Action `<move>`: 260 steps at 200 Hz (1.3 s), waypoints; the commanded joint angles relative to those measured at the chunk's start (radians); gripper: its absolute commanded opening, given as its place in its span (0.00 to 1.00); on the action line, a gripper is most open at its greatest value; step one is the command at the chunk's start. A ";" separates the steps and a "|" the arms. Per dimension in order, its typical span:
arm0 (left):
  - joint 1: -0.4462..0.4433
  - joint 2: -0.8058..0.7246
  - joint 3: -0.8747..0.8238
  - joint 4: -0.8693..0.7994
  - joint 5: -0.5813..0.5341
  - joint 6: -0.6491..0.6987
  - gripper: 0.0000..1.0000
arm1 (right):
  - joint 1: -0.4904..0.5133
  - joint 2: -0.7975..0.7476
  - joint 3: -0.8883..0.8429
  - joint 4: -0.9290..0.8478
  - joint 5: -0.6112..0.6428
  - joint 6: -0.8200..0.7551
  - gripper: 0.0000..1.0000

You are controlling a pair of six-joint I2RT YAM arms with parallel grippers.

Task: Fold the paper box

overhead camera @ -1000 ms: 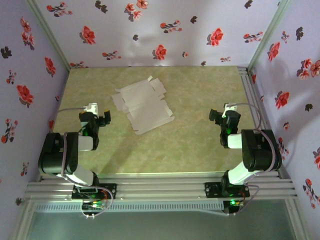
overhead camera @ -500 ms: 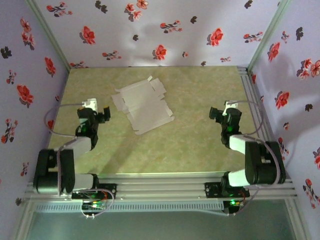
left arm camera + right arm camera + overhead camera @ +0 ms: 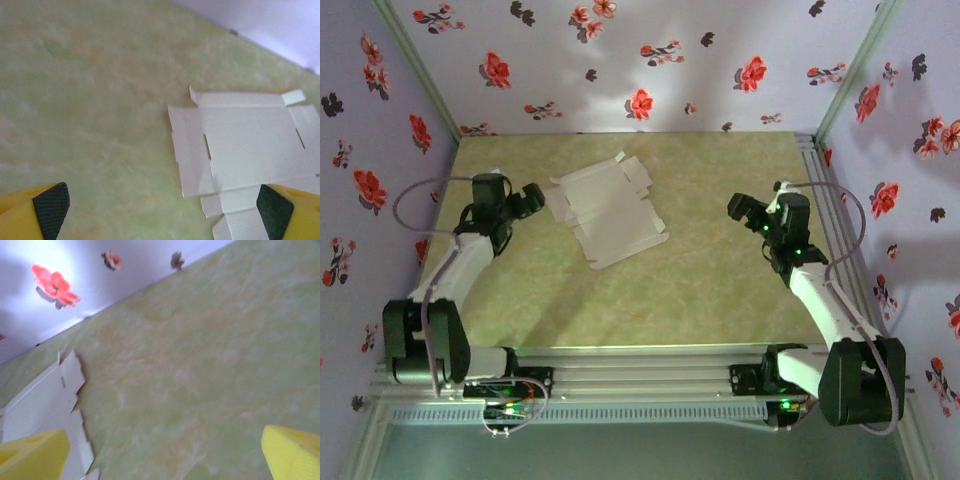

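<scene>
Yellow fingers (image 3: 292, 215) frame my left wrist view. The left gripper (image 3: 532, 198) has its jaws spread wide with nothing between them, just beside the left edge of the paper box (image 3: 605, 215). On the other side the right gripper (image 3: 742, 212) is likewise spread and empty. It is well apart from the sheet, with bare surface (image 3: 700, 290) between them.

The box lies flat and unfolded toward the far left of the surface, whitish face up. No panel is raised yet, so I judge that folding hasn't begun.

My worry is the thinness. If my left jaws come in low against that edge, they could shove the sheet sideways or crumple a side flap rather than get under it. With the right arm so far off, nothing pins the sheet against sliding. A pinch on a small tab might also crease it off its score line.

From above, the sheet sits skewed to the surface edges. Its long axis seems to run from far left to near right, with small tabs pointing toward the back wall, though the outline is close to square.
</scene>
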 commanded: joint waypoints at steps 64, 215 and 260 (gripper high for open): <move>0.117 0.345 0.172 0.053 0.374 -0.171 0.89 | 0.018 -0.089 0.017 -0.182 -0.275 0.062 1.00; 0.110 0.568 0.365 -0.091 0.408 -0.154 0.73 | 0.140 -0.106 0.091 -0.313 -0.207 0.072 0.99; 0.092 0.617 0.419 -0.114 0.411 -0.160 0.66 | 0.163 -0.115 0.093 -0.332 -0.177 0.071 0.99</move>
